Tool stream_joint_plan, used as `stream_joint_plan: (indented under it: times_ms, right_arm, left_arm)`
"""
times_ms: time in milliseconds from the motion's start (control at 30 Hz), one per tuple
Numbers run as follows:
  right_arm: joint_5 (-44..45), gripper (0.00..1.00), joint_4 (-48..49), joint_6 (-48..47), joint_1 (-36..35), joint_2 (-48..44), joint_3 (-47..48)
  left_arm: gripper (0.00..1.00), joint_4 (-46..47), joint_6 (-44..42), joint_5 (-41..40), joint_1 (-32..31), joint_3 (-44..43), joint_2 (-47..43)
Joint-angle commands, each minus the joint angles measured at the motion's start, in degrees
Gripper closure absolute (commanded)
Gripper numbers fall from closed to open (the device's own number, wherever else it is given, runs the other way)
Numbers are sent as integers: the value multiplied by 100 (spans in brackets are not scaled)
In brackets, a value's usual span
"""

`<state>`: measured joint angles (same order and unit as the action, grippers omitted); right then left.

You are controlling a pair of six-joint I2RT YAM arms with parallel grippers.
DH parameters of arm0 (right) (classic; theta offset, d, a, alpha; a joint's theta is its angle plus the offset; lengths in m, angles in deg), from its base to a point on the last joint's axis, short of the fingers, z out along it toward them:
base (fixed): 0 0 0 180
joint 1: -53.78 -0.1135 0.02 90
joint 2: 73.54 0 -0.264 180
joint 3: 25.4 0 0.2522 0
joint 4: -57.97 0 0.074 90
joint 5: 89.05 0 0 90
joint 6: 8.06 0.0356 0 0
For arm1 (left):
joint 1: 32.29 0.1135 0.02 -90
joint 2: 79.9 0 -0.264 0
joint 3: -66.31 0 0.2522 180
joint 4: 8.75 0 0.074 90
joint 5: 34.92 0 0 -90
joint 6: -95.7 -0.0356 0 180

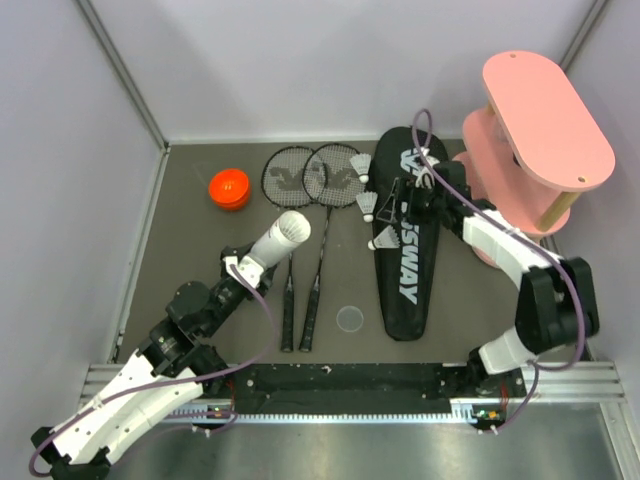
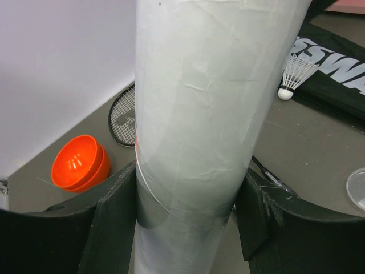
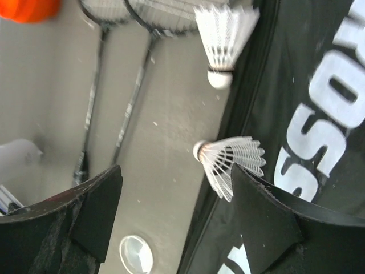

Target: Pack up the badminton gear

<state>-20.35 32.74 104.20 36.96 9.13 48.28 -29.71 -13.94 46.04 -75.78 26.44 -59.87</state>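
My left gripper (image 1: pixel 243 266) is shut on the long white tube (image 1: pixel 279 237) and holds it tilted up over the racket handles; in the left wrist view the tube (image 2: pixel 199 114) fills the gap between my fingers (image 2: pixel 108 222). Two stacked orange bowls stand at the back left. Two black rackets (image 1: pixel 315 250) lie side by side. The black bag (image 1: pixel 410 260) lies to their right, with three shuttlecocks (image 1: pixel 370 206) along its left edge. My right gripper (image 3: pixel 177 194) is open just above one shuttlecock (image 3: pixel 231 160), which lies beside its right finger.
A pink tiered shelf (image 1: pixel 545 125) stands at the back right, close behind the right arm. A small clear round lid (image 1: pixel 350 318) lies on the table between the racket handles and the bag. Walls enclose the table on the left, back and right.
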Motion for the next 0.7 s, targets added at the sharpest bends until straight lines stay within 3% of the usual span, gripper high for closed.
stream_joint_plan:
  times_ms: [0,367,533,633,667]
  right_arm:
    - [-410,27,-312,-73,21,573,468]
    - [-24,42,-321,-503,-233,1355,415]
    - [546,56,-339,-688,-515,1655,661]
    - [601,70,-330,-688,-656,1673,740]
    - [601,79,-330,-679,-708,1595,758]
  left_arm:
    - [100,509,4,-89,-2,-131,-34]
    - [100,544,-14,-2,-11,-114,27]
    - [100,536,-22,-2,-2,-114,1]
    - [100,544,-22,16,-2,-105,1]
    - [100,553,-14,25,-2,-105,18]
